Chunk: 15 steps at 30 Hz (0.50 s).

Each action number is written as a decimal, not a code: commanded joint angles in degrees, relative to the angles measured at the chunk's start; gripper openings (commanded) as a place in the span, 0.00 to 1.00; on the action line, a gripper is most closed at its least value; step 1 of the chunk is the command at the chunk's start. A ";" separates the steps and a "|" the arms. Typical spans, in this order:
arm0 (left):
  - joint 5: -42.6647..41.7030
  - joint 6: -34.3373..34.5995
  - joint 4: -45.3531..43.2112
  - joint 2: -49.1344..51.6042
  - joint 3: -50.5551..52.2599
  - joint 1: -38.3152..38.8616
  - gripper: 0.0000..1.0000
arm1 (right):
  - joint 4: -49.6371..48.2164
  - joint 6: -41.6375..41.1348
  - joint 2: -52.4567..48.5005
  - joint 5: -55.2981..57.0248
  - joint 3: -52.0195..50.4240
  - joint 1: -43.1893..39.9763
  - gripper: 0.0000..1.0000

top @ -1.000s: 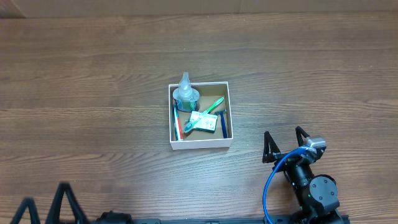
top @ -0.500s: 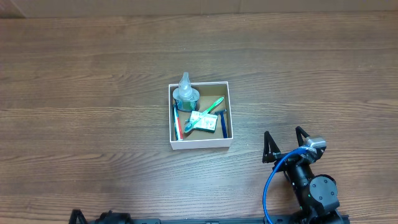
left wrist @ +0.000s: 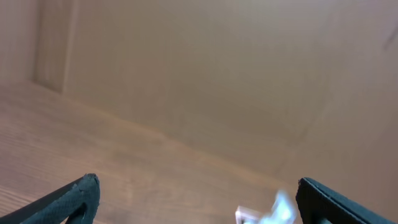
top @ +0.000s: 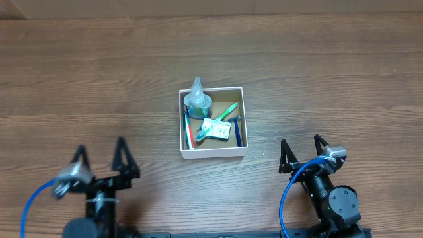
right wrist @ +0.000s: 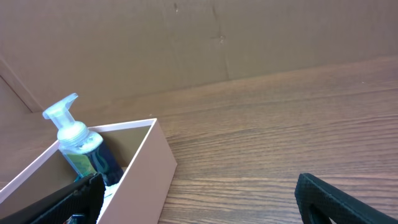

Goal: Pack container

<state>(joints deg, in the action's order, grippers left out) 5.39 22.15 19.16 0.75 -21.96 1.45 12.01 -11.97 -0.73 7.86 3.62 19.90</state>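
The container [top: 213,155], a white-walled square box with a brown inside, sits mid-table. In it stand a clear pump bottle [top: 196,99] of green liquid, a green toothbrush [top: 229,110], a small carton [top: 216,129] and other toiletries. My left gripper [top: 100,148] is open and empty at the lower left, well apart from the box. My right gripper [top: 300,141] is open and empty just right of the box's near corner. The right wrist view shows the box wall [right wrist: 147,168] and bottle [right wrist: 77,139] left of the right gripper [right wrist: 200,183]. The left wrist view is blurred; the left gripper [left wrist: 198,182] is open, with a container corner [left wrist: 247,215] low right.
Bare wood-grain table [top: 344,73] surrounds the box on all sides. A brown cardboard wall [right wrist: 186,37] runs along the table's far edge. Blue cables [top: 288,192] loop off both arms near the front edge.
My left gripper has come up from the bottom edge of the overhead view to the lower left of the table. The right arm and the box contents have not moved.
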 commanded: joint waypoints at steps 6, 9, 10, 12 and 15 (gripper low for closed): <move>-3.93 -5.49 -10.05 -0.55 16.76 -0.33 1.00 | -0.37 0.22 0.50 -0.02 0.02 -0.15 1.00; -3.96 -5.46 -10.43 -0.55 19.67 -0.33 1.00 | -0.37 0.22 0.50 -0.02 0.02 -0.15 1.00; -3.96 -5.46 -10.62 -0.55 19.71 -0.33 1.00 | -0.37 0.22 0.50 -0.02 0.02 -0.15 1.00; -3.96 -5.46 -10.60 -0.55 19.71 -0.33 1.00 | -0.37 0.22 0.50 -0.02 0.02 -0.15 1.00; -3.96 -5.46 -10.60 -0.55 19.71 -0.33 1.00 | -0.37 0.22 0.50 -0.02 0.02 -0.15 1.00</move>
<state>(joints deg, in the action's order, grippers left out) 2.15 17.78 8.93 0.73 -2.63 1.45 11.99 -11.99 -0.73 7.84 3.62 19.90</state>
